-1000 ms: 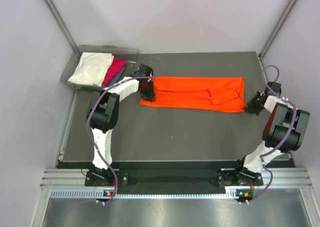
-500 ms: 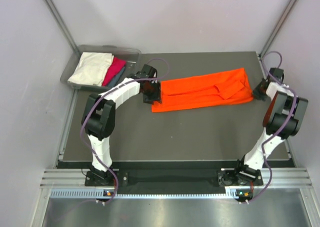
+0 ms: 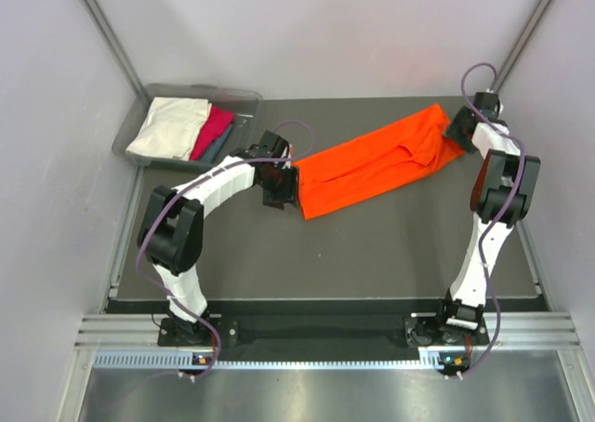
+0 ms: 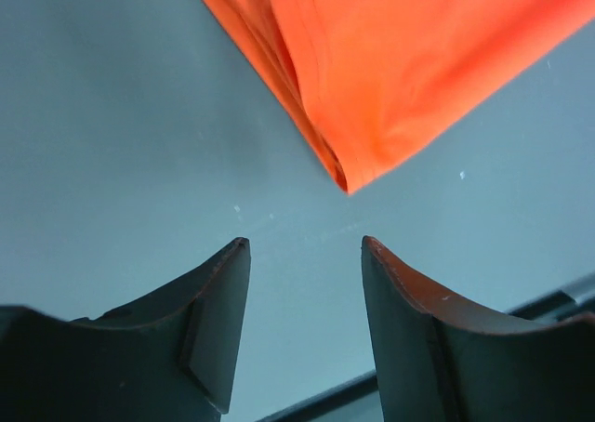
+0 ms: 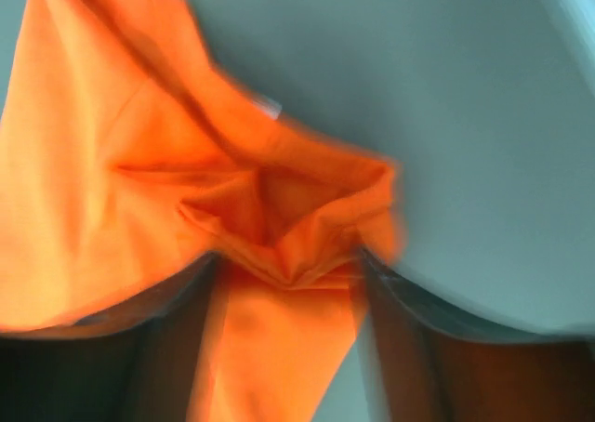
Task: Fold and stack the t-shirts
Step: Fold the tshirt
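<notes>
The bright orange t-shirt (image 3: pixel 372 162) lies on the dark table as a long folded strip, slanting from near-left to far-right. My left gripper (image 3: pixel 284 188) sits just off its lower left end. In the left wrist view that gripper (image 4: pixel 305 245) is open with only bare table between its fingers, and the shirt's corner (image 4: pixel 409 59) lies a little ahead of them. My right gripper (image 3: pixel 458 125) is at the strip's far right end. In the right wrist view its (image 5: pixel 288 259) fingers stand apart with bunched orange cloth (image 5: pixel 139 162) lying between them.
A grey plastic bin (image 3: pixel 244 97) stands at the far left corner and holds a cream-white shirt (image 3: pixel 169 126), a magenta one (image 3: pixel 212 131) and a teal-grey one (image 3: pixel 221 145). White walls close in on both sides and the back.
The orange strip has swung from level to diagonal, its right end carried toward the back. The left gripper has let go of its end and opened. The right gripper's fingers have parted.
</notes>
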Available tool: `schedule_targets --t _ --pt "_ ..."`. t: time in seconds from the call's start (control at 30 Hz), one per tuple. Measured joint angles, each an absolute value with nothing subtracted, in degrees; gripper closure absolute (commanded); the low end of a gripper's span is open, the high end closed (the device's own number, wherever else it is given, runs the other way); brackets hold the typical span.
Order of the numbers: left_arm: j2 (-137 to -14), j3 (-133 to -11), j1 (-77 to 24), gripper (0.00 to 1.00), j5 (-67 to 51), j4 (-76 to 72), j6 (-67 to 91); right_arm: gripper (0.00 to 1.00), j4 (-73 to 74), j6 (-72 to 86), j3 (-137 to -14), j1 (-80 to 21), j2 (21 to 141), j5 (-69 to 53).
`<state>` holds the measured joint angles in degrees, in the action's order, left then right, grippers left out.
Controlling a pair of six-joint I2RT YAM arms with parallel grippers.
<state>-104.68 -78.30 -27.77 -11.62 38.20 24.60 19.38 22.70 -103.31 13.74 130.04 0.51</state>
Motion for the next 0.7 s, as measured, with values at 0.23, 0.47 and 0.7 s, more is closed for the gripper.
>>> schedule_targets --t 0.23,0.47,0.7 --pt "-96.86 -69.95 -27.77 0.45 -15.66 36.47 27.66 0.0 31.92 25.76 -102.21 12.16 124.9 6.44" --pt "-87.83 -68.58 -27.38 0.45 -17.43 34.33 28.64 0.0 38.83 24.64 -83.81 12.75 99.48 9.85" --pt "-84.31 -67.29 -24.6 0.46 -19.42 33.21 28.77 0.24 31.75 33.08 -56.69 -3.97 79.11 1.69"
